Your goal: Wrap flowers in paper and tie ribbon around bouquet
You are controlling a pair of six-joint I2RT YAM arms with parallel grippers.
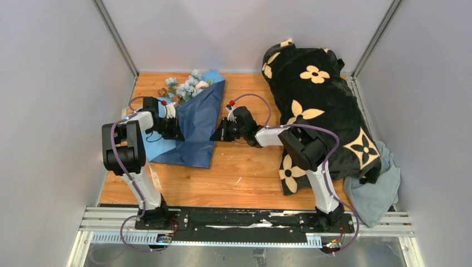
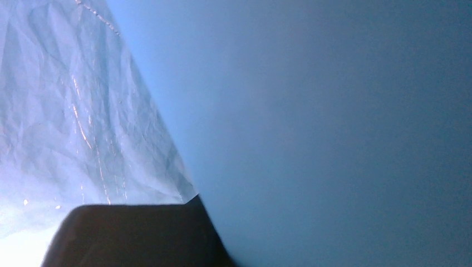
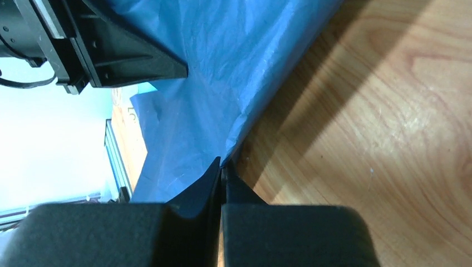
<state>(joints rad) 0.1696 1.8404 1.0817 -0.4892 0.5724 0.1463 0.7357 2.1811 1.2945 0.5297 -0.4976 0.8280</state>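
The paper (image 1: 195, 119) lies crumpled on the left of the wooden table, navy side up, with a light blue flap (image 1: 158, 147) at its near left. The flowers (image 1: 186, 86) rest at its far end, pale blue blooms showing. My left gripper (image 1: 171, 129) sits shut in the paper's left fold; in the left wrist view the navy sheet (image 2: 334, 111) covers the lens beside one dark finger (image 2: 133, 233). My right gripper (image 3: 222, 169) is shut on the paper's right edge (image 3: 222, 67), low over the wood. The ribbon is out of view.
A black plush blanket (image 1: 323, 111) with cream flower prints is heaped along the right side, over a grey-blue cloth (image 1: 378, 194). The metal base rail (image 1: 250, 222) runs across the near edge. Grey walls close in the table on three sides.
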